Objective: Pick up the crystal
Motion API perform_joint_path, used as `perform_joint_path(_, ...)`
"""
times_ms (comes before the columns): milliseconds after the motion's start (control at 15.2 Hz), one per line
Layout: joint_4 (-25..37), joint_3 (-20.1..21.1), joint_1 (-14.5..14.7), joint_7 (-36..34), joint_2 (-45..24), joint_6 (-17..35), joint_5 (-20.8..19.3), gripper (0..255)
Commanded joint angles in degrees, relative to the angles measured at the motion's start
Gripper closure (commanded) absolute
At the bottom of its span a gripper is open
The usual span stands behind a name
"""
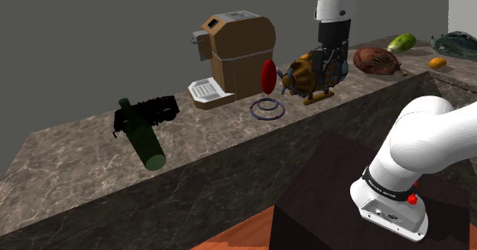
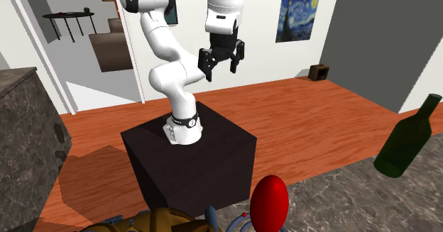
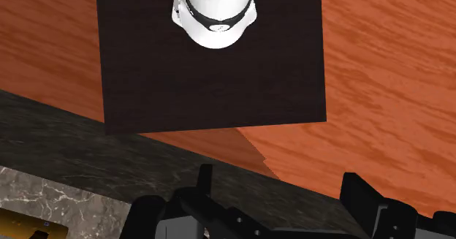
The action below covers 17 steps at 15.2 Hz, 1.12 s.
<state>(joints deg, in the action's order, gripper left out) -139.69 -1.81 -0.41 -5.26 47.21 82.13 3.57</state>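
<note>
The crystal (image 1: 268, 76) is a red egg-shaped piece upright above a purple ring on the marble counter (image 1: 92, 153). In the second exterior view the crystal (image 2: 271, 202) rises at the near edge. My black gripper (image 1: 334, 71) hangs above the counter's front edge, to the shoulder view's right of the crystal and close to a gold-brown mechanical figure (image 1: 308, 76). The gripper (image 2: 221, 59) is open and holds nothing. In the wrist view my gripper (image 3: 281, 201) looks down past the counter edge (image 3: 73, 153), its fingers (image 3: 204, 180) standing apart.
A brown coffee machine (image 1: 237, 53) stands behind the crystal. A green bottle (image 1: 141, 137) and a black object (image 1: 149, 112) lie further left. A brown shell-like thing (image 1: 376, 60), a green vegetable (image 1: 401, 42) and an orange fruit (image 1: 437, 63) sit to the right. The dark stand (image 3: 212, 69) is below.
</note>
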Motion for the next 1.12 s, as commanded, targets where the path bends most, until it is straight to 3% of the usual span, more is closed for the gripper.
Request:
perform_joint_path(0, 0.0, 0.0, 0.0, 0.0, 0.0, 0.0, 0.0, 0)
perform_joint_path(528, -3.6, 1.9, -2.7, -2.5, -7.0, 21.8, -5.0, 0)
perform_joint_path(1056, -2.4, 3.7, -6.7, -7.6, -17.5, 42.1, -11.8, 0)
